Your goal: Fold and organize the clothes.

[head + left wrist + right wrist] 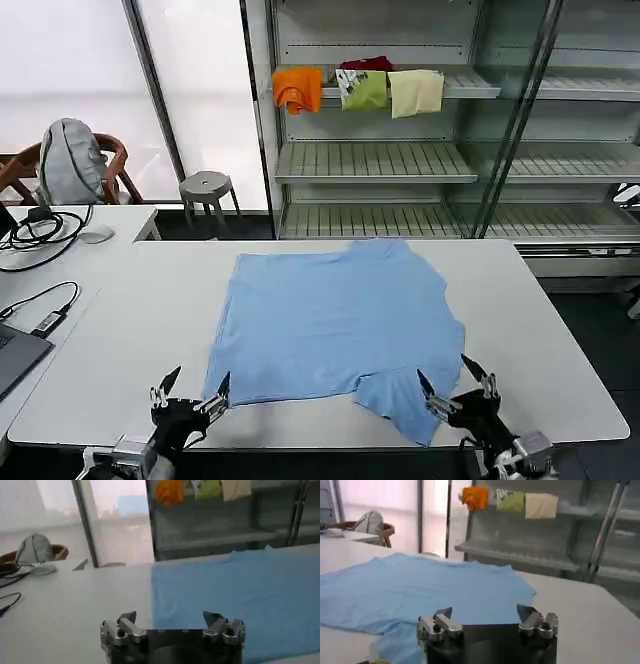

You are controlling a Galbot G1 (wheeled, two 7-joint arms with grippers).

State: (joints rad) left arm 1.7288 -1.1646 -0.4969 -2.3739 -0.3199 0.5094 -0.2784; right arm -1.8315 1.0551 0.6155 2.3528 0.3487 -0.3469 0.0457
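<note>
On the white table (150, 300) the light blue T-shirt (335, 320) lies spread flat in the middle, with one sleeve (405, 400) reaching to the near edge on the right. The left gripper (190, 393) hovers at the near edge, just beside the near left corner of the shirt; its fingers are wide apart and hold nothing. The right gripper (455, 380) hovers at the near right, over that sleeve, also spread wide and empty. On the far shelf (470, 88) hang an orange garment (298, 88), a green garment (365, 90) and a cream garment (416, 92).
</note>
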